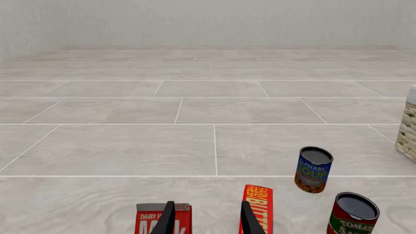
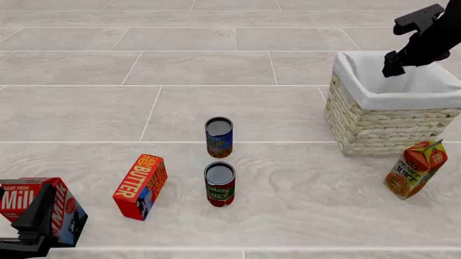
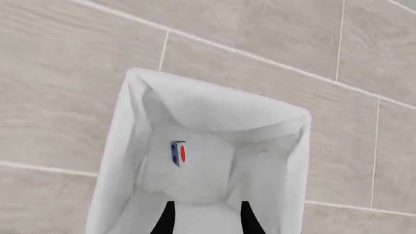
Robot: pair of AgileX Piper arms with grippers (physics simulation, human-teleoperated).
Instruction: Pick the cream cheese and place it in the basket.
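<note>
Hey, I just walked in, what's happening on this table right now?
The right pincer hangs open over the basket, and a small box that looks like the cream cheese lies inside on the white liner, so the drop seems done. The left pincer sits open and empty low near the milk carton and butter box. Two cans and an orange juice carton stand untouched.
</note>
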